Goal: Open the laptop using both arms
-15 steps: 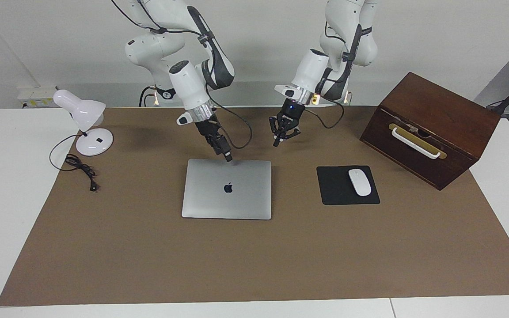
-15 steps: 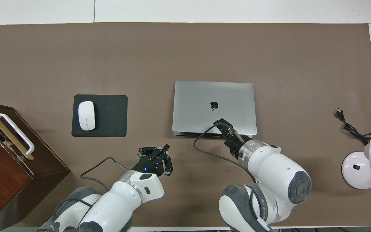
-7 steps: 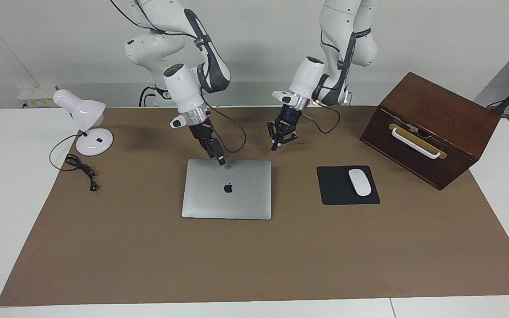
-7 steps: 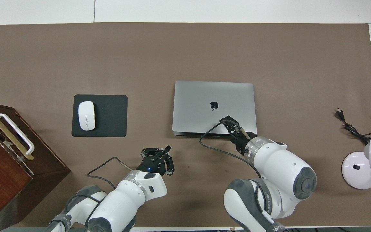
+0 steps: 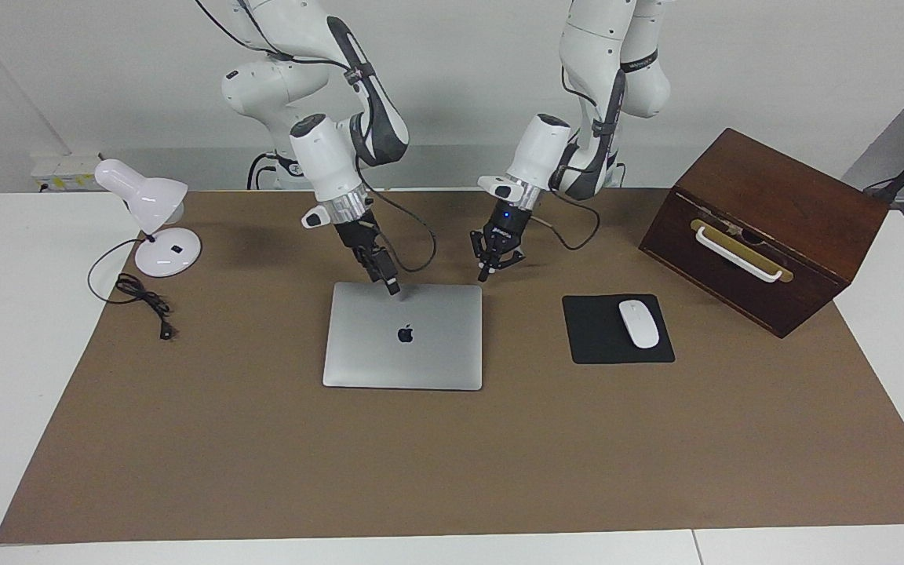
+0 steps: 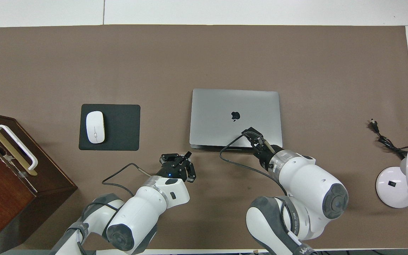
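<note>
Progress: not begun, the laptop (image 5: 403,336) lies lid-down and flat mid-mat | right gripper (image 5: 393,287): tip at the laptop's robot-side edge, whether its fingers are parted cannot be told, holding nothing | left gripper (image 5: 486,273): closed and empty, hovering beside the laptop's robot-side corner | Left to do: raise the lid.
</note>
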`<move>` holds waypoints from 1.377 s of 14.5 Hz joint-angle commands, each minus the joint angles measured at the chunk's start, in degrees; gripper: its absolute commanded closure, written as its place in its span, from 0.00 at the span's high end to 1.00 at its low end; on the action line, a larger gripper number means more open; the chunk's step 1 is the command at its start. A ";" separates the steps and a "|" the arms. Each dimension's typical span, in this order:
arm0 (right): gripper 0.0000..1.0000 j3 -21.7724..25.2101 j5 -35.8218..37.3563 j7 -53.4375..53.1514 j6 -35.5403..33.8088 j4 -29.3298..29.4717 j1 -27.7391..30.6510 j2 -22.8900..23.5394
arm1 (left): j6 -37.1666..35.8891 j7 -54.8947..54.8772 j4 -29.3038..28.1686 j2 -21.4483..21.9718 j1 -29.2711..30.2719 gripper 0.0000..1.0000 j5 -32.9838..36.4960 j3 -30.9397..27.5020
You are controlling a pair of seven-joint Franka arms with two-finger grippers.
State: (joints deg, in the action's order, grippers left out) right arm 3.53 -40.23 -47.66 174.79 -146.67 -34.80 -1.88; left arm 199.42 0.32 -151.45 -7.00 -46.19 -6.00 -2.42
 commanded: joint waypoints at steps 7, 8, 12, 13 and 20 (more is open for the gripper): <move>1.00 -0.46 -1.43 3.10 0.37 0.25 1.75 0.38 | 1.32 -2.43 4.15 -5.04 0.22 0.00 -0.68 -0.66; 1.00 -0.46 -1.43 3.10 0.37 0.25 1.84 0.38 | 1.32 -2.43 4.58 -5.13 0.22 0.00 -0.68 -0.66; 1.00 -0.46 -1.43 3.19 0.37 0.25 1.84 0.38 | 1.32 -2.43 6.08 -6.53 0.22 0.00 -0.68 -0.66; 1.00 -0.46 -1.43 3.19 0.37 0.25 1.84 0.38 | 1.32 -2.43 6.08 -6.97 0.22 0.00 -0.68 -0.66; 1.00 -0.46 -1.43 3.36 0.46 0.68 2.19 0.47 | 1.32 -2.52 7.49 -9.08 0.22 0.00 -0.68 -0.66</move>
State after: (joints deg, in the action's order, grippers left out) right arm 3.54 -40.23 -46.76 174.79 -146.65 -33.40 -1.73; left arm 199.56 -0.85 -145.30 -13.59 -46.07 -6.00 -2.98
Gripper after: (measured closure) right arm 0.000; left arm 0.991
